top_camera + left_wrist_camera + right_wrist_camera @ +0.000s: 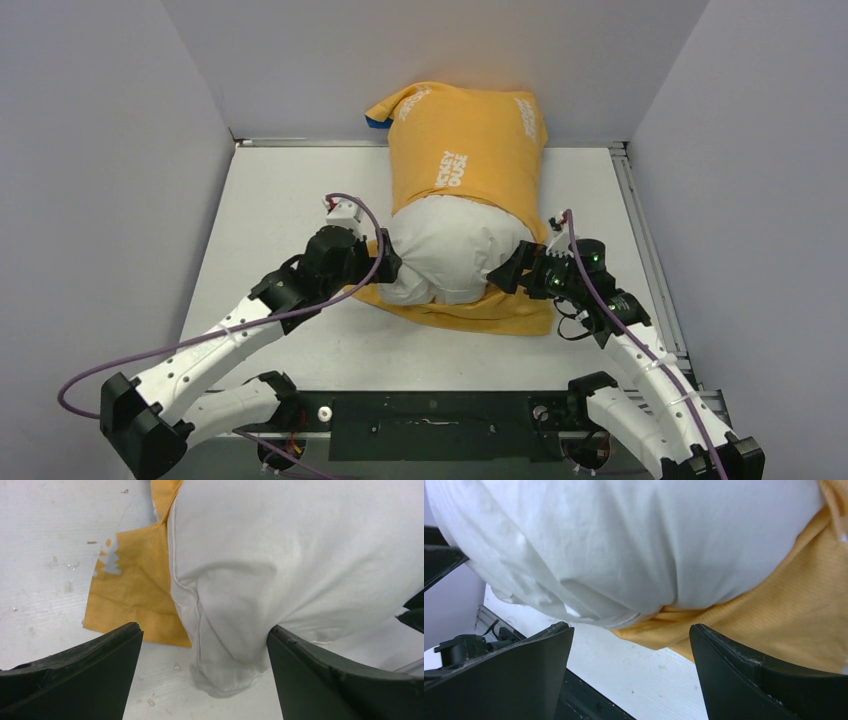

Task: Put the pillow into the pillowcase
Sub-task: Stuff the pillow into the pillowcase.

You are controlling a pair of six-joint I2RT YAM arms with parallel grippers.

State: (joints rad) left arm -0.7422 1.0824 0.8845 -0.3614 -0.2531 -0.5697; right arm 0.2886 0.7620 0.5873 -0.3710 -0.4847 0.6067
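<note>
Overhead, the pillow (455, 252) sits half inside the pillowcase (465, 140); the wrist views show left gripper (205, 626) and right gripper (631, 625) spread wide, gripping nothing.

Bright, even light; soft shadows; wrist views slightly blurred.

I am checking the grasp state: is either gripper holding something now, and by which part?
Nothing is held. Both the left gripper and the right gripper are open, at the near end of the pillow.
</note>
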